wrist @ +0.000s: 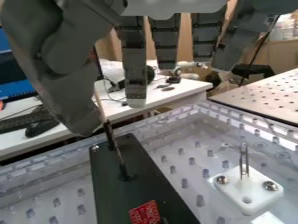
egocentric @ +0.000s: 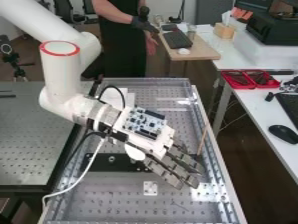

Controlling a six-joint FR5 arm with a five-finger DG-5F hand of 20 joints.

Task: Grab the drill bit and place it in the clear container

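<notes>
Since the black plate (wrist: 150, 182) seems to brace the drill bit (wrist: 114, 145) near upright, the hand (wrist: 135, 70), fingers straight and unclosed above that plate, could pinch the bit without steadying it.

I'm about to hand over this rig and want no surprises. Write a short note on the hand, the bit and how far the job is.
Hand: open over the bench, fingers straight; thumb beside the rod.
Bit: probably the thin dark rod, slanting up from the black plate; whether the thumb touches it, I cannot tell.
Nearby: red piece on the plate, white block beside it.
Done: hand at the rod, no grip seen.
Left: grasp, lift, place in the clear container, whose spot I cannot confirm.
</notes>
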